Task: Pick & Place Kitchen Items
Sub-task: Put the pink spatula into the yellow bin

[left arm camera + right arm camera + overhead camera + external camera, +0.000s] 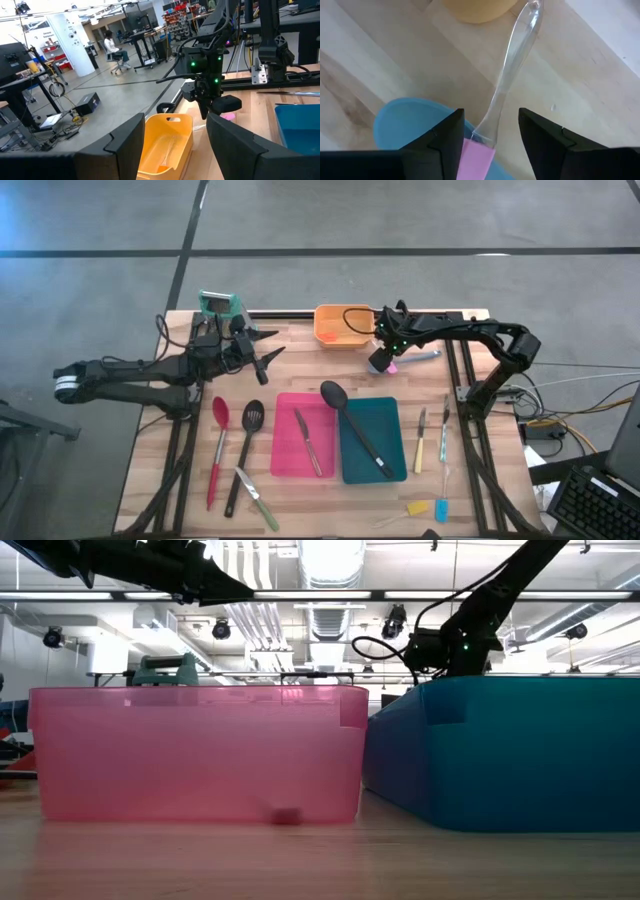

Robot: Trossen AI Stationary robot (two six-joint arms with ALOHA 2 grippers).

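Right claw hung wide over a pink-bladed spatula with a clear, tapering handle, lying on the pale wood-grain surface beside a glossy orange bin. Left claw waited open near a metal grater.

**Two bins fill my table-level view**

I see a translucent pink bin beside a teal bin on the wooden table. The grater's teal top pokes up behind; dark arms cross overhead.
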